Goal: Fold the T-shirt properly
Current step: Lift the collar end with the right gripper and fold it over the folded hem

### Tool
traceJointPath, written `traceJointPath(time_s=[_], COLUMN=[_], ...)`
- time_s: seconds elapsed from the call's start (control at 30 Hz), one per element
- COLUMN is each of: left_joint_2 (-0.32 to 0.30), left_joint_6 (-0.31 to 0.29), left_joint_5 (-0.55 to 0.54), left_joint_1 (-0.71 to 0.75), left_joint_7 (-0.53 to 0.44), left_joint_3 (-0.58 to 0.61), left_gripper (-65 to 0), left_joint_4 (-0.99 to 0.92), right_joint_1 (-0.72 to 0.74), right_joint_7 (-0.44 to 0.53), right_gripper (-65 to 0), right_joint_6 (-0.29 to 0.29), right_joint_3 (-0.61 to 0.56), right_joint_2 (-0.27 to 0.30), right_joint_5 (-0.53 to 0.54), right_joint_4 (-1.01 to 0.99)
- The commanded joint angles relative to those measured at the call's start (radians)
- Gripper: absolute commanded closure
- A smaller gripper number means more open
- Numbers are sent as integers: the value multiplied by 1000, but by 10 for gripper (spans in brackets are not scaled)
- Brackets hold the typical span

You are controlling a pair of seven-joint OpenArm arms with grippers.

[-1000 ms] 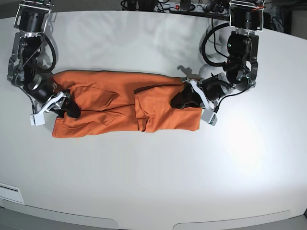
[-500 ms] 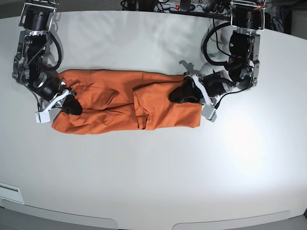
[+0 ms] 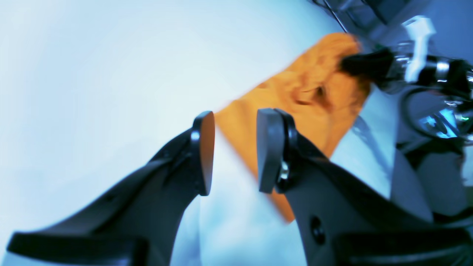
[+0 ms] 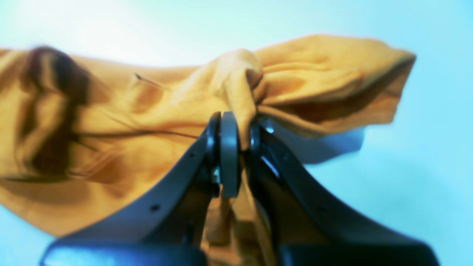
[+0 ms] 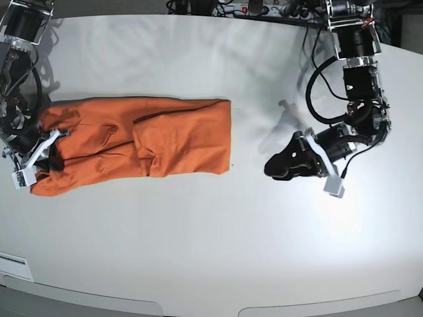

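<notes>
The orange T-shirt [image 5: 139, 139] lies as a long folded strip on the left half of the white table [image 5: 198, 251]. My right gripper [image 5: 47, 160], at the left of the base view, is shut on the shirt's left end. In the right wrist view the gripper [image 4: 240, 140] pinches a bunched fold of orange cloth [image 4: 129, 129]. My left gripper [image 5: 269, 168] is open and empty over bare table, right of the shirt's right edge. The left wrist view shows the open gripper [image 3: 232, 151], the shirt [image 3: 295, 96] beyond it and the other arm [image 3: 406, 66] at its far end.
Cables and a power strip [image 5: 251, 10] lie along the table's back edge. A white label [image 5: 13, 264] sits at the front left corner. The table's curved front edge runs along the bottom of the base view.
The left gripper let go of the shirt's right end and moved right, off the cloth. The right gripper pulled the shirt leftward across the table, still shut on it.
</notes>
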Motion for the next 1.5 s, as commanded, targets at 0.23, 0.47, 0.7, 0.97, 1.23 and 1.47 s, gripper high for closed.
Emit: traceJointPath(time_s=[0.23,0.47,0.7,0.97,1.23,1.47], left_joint_2=[-62,-62,-62,-62,-62,-62], left_joint_6=[-9,-9,-9,-9,-9,-9], left_joint_5=[-22,-24,-24,-24,-24,-24], left_joint_1=[52,100,100,100,100,100], left_joint_7=[-19,-20,-23,-22,-23,-23], left_joint_3=[-23,-23,-23,-23,-23,-23], left_gripper=[-212,-212,-212,-212,-212,-212], left_joint_4=[16,16,16,16,16,16], right_joint_1=[14,14,14,14,14,39], right_joint_7=[-83,-86,-90,-106,-96,14], right_gripper=[0,0,0,0,0,-341], right_joint_6=[2,69,92,92,97,97], right_joint_3=[8,-5,-104,-252,-401,-487], right_joint_2=[23,-101,-294,-417,-424,-423], right_joint_5=[212,376,332,188,143,43], right_joint_4=[254,332,331,331,303,175])
